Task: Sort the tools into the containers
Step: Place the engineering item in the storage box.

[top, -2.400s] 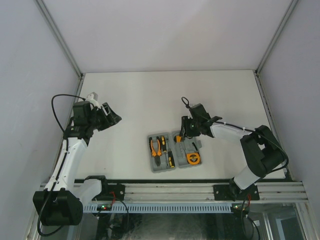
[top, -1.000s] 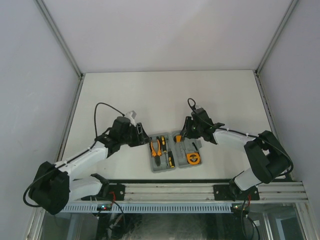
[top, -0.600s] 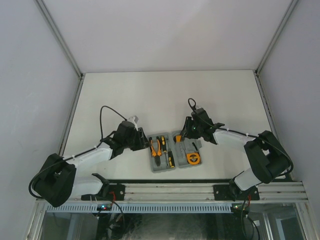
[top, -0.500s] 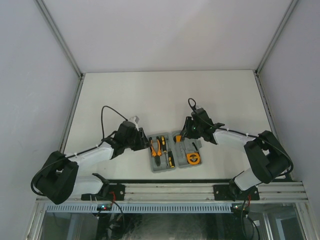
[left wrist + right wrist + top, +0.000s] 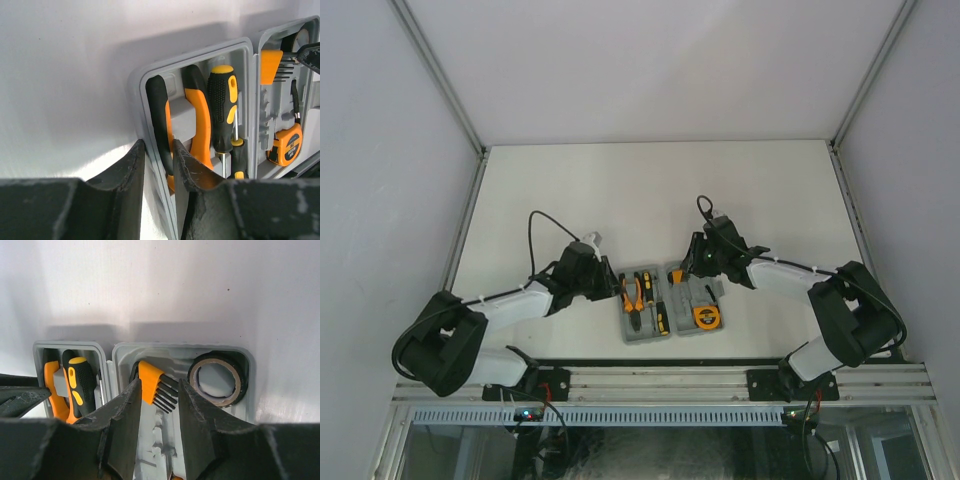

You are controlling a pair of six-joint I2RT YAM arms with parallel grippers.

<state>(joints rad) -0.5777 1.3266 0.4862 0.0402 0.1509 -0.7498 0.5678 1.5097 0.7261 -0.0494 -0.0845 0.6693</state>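
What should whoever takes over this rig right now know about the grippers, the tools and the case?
Left gripper: jaws just closed, clamped on the outer wall of the tool case.
Right gripper: open over the hex key set in the right half, not clamped.
Left half: pliers and two screwdrivers.
Right half: hex keys, black ring, tape measure.
Done: every visible tool sits in the case; none lies on the table.
Left: probably closing the case, which lies open.

Grey case [image 5: 672, 330], orange-handled pliers [image 5: 633, 292]
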